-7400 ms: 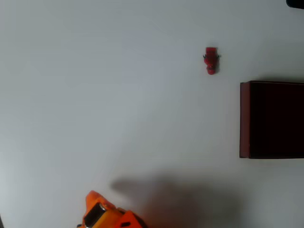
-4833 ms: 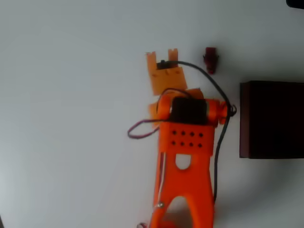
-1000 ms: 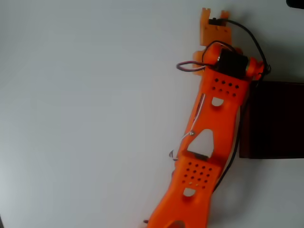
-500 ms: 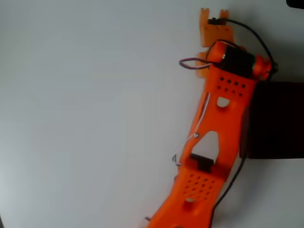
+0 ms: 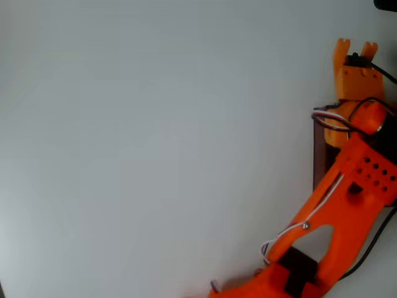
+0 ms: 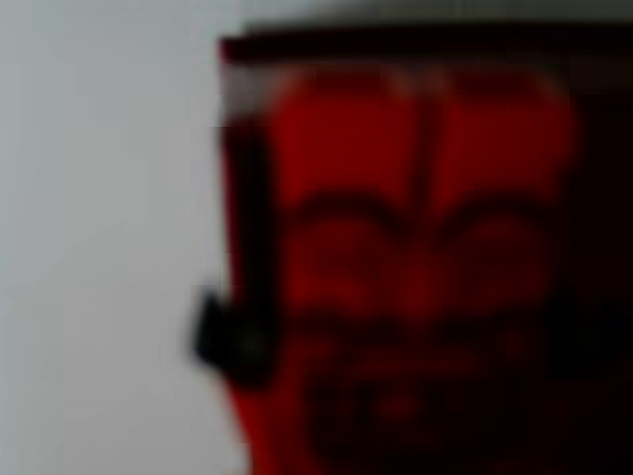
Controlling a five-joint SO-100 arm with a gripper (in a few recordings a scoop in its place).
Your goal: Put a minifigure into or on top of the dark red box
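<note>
We see the orange arm reaching across the dark red box, with the minifigure pressed up close to the wrist camera.

In the overhead view the arm (image 5: 335, 211) runs from the bottom edge up to the right, and its gripper (image 5: 355, 49) sits at the right, over the far left corner of the dark red box (image 5: 319, 155), of which we make out only a thin strip of the left wall beside the arm. In the wrist view the minifigure (image 6: 415, 277) looms large and blurred, bright red with dark markings, against a dark band at the top and pale table (image 6: 99, 247) on the left. The fingers are clamped on it.
</note>
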